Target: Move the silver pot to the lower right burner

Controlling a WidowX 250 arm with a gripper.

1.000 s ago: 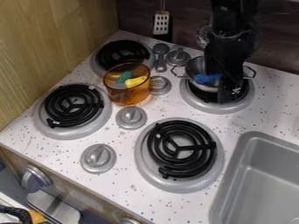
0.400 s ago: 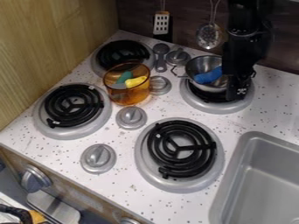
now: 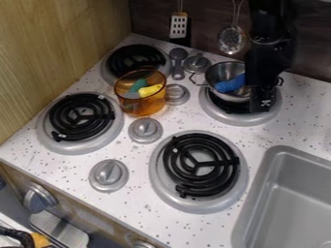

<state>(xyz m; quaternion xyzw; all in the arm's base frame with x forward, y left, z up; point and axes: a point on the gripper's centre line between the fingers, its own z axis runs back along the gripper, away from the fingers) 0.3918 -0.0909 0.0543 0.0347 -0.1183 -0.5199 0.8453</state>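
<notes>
1. Looks like the grasp step, with the carry and set-down left to do
2. Locate silver pot (image 3: 221, 72) at upper right burner (image 3: 225, 103), upright by the look of it, with wire handles (image 3: 198, 80) at its sides and blue object (image 3: 230, 84) inside
3. Note black gripper (image 3: 263, 102) hanging down at right side of pot, overlapping rim and part of right handle from this angle
4. Can't tell state of jaws: released, clenched or grasping pot wall or handle, no clear view
5. Target lower right burner (image 3: 201, 164), black coil in round metal pan, toward camera from pot and left of sink (image 3: 294, 193)
6. Next, probably secure hold on rim or handle, lift just enough to get over coil, carry toward camera, lower level onto coil and let go
7. Watch for tilt from one-sided hold, with blue object likely to slide or tip out; also watch for dragging pot across burner edge
8. Leave alone amber transparent pot (image 3: 148, 103) with yellow object (image 3: 150, 90) inside, well left of silver pot on tabletop (image 3: 152, 218)
</notes>
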